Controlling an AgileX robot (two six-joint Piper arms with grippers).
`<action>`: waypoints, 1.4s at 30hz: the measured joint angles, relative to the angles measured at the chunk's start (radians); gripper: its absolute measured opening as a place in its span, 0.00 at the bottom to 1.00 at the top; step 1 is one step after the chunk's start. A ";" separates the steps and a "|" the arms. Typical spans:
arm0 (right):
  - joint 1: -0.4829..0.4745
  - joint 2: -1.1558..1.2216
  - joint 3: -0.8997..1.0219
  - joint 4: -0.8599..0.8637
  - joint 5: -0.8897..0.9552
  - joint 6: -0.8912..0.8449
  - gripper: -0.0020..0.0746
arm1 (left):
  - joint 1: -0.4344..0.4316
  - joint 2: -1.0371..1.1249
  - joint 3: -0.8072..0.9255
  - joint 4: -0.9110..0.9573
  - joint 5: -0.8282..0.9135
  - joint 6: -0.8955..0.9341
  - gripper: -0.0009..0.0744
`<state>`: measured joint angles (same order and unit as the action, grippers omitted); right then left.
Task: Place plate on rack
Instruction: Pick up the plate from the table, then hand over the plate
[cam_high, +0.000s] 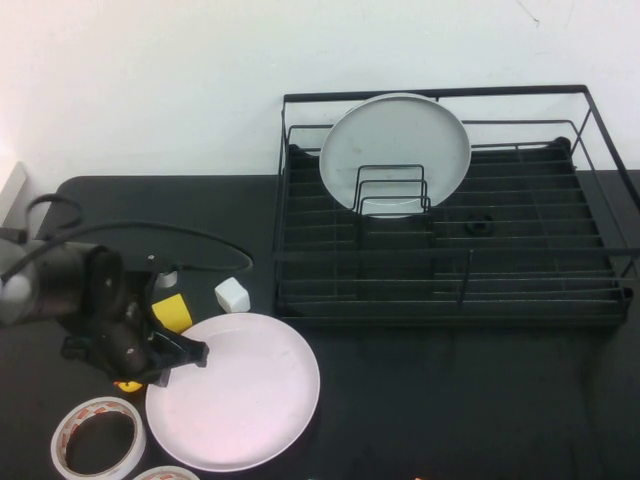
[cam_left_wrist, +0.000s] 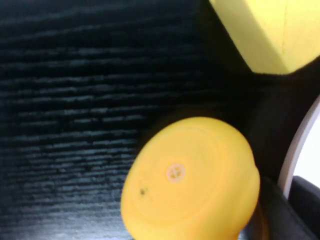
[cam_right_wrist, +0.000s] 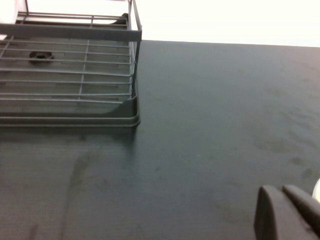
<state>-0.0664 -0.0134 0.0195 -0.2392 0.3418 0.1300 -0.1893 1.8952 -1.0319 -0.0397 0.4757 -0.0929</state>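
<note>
The large pinkish-white plate (cam_high: 240, 395) lies flat on the black table at the front left. My left gripper (cam_high: 192, 353) is at its left rim. In the left wrist view the gripper (cam_left_wrist: 292, 192) has one dark finger on each side of the white plate rim (cam_left_wrist: 300, 145), shut on it. The black wire rack (cam_high: 450, 300) stands at the back right, and its corner shows in the right wrist view (cam_right_wrist: 75, 117). My right gripper (cam_right_wrist: 285, 197) is out of the high view. It hangs over bare table right of the rack, with its fingers together and empty.
A smaller grey-white plate (cam_high: 395, 140) stands upright in the rack's wire loops. A yellow block (cam_high: 172, 312), a yellow round piece (cam_left_wrist: 190, 180) and a white cube (cam_high: 231, 294) lie close to the left gripper. Two tape rolls (cam_high: 97, 438) lie at the front left corner.
</note>
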 joint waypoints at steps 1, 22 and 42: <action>0.000 0.000 0.000 0.000 0.000 0.000 0.02 | 0.010 -0.005 0.000 -0.033 0.007 0.030 0.05; 0.000 0.000 0.000 0.000 0.000 0.000 0.02 | 0.247 -0.067 0.004 -0.821 0.249 1.046 0.01; 0.000 0.000 0.000 0.000 0.000 0.000 0.02 | 0.249 -0.424 0.004 -0.855 0.457 1.170 0.01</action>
<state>-0.0664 -0.0134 0.0195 -0.2392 0.3418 0.1300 0.0599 1.4708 -1.0280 -0.8947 0.9332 1.0769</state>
